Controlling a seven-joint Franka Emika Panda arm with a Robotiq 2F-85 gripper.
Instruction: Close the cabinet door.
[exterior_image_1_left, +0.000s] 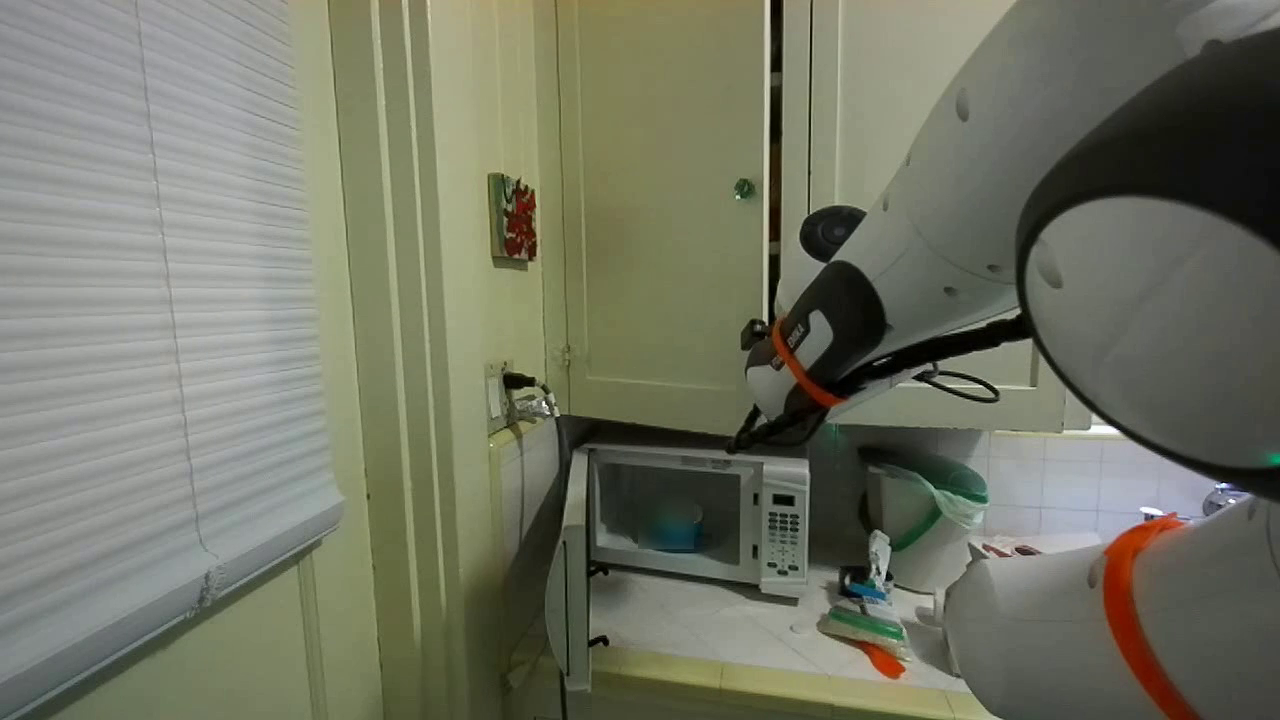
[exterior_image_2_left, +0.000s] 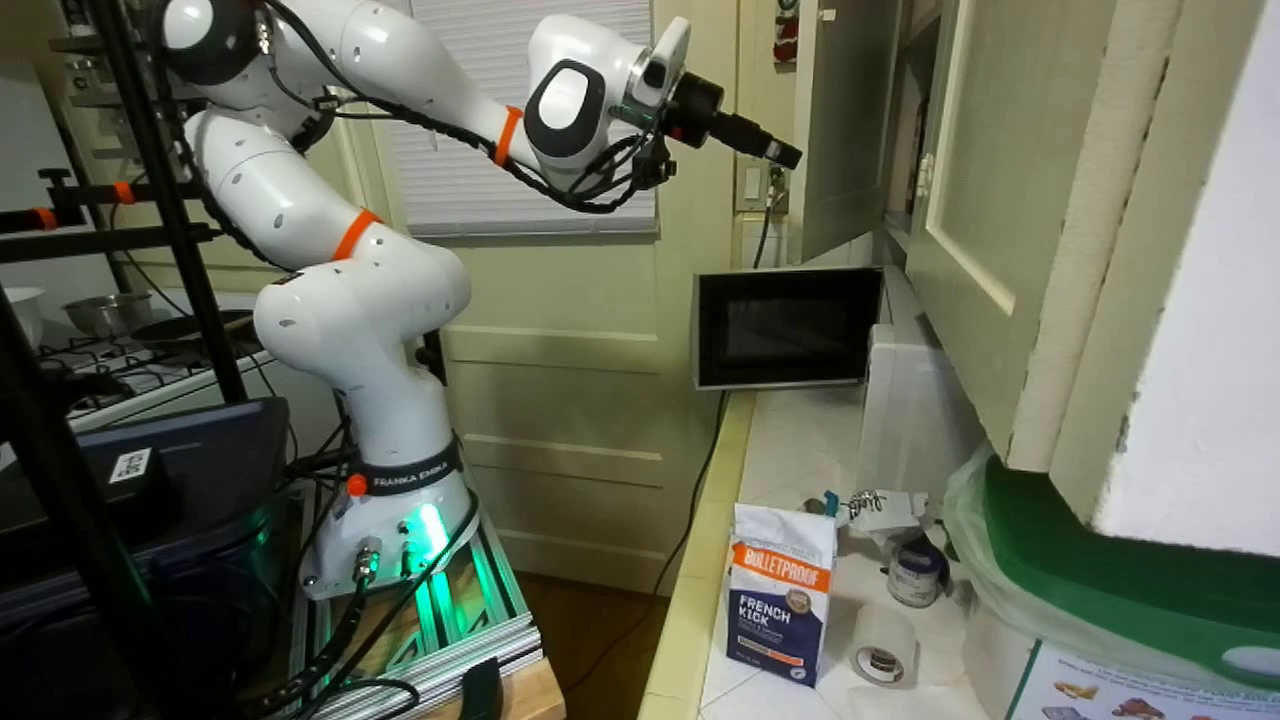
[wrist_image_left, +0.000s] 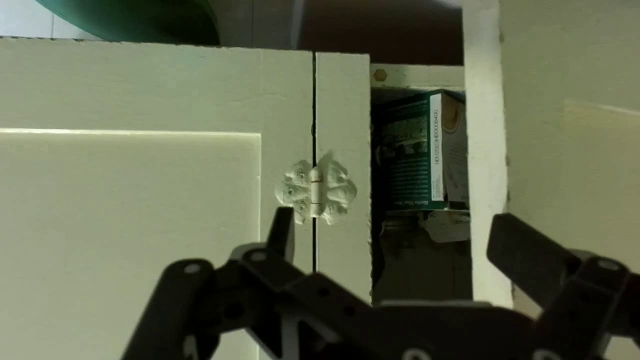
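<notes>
The cabinet door, a tall cream panel, stands partly open in both exterior views (exterior_image_1_left: 670, 220) (exterior_image_2_left: 845, 130). Its round green knob (exterior_image_1_left: 743, 188) is near its free edge. In the wrist view, the door (wrist_image_left: 570, 165) fills the right side, with its pale edge facing the camera. My gripper (wrist_image_left: 395, 230) is open and empty, fingers spread wide. The door's edge lies between the fingers, close to the right one. In an exterior view, the gripper (exterior_image_2_left: 785, 153) overlaps the door's free edge; I cannot tell whether it touches. Elsewhere the arm hides the fingertips.
A fixed cream door (exterior_image_2_left: 1000, 180) is beside the opening, its hinge (wrist_image_left: 316, 192) facing me. A green box (wrist_image_left: 410, 150) sits inside. Below are the white microwave (exterior_image_1_left: 785, 525), its door (exterior_image_2_left: 790, 328) open, a green-lidded bin (exterior_image_1_left: 925, 510) and a coffee bag (exterior_image_2_left: 780, 595).
</notes>
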